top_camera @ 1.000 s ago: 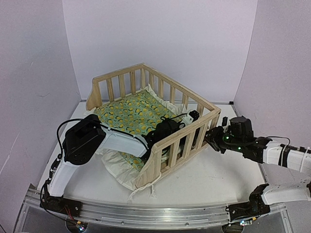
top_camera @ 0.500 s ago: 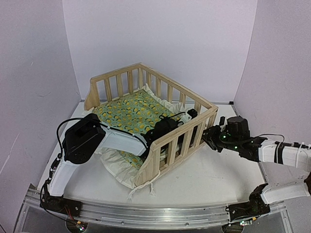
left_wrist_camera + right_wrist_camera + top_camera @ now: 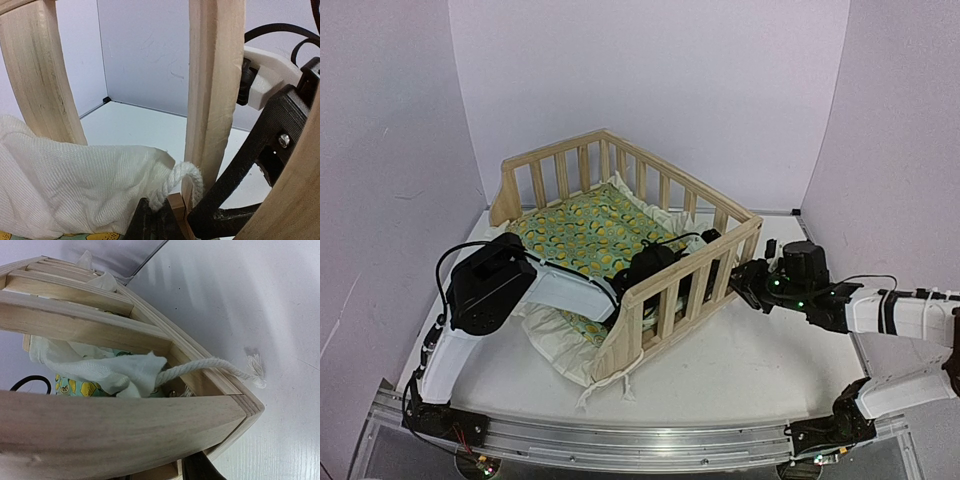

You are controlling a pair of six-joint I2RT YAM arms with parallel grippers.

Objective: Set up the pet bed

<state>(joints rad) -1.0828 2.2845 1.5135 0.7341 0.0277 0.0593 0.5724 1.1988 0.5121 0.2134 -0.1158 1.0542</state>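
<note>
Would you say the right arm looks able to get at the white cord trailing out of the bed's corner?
Probably yes: the cord runs out over the pet bed onto bare table, uncovered, close by the right gripper.

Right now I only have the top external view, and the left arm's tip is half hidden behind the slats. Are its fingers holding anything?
Observer: On the left wrist view, the left fingers are shut, and a white cord from the cushion's ruffle runs down into them; it looks pinched.
Operator: What about the corner by the right arm?
Observer: On the right wrist view, a second cord passes out through the frame, its frayed end lying on the table outside.
</note>
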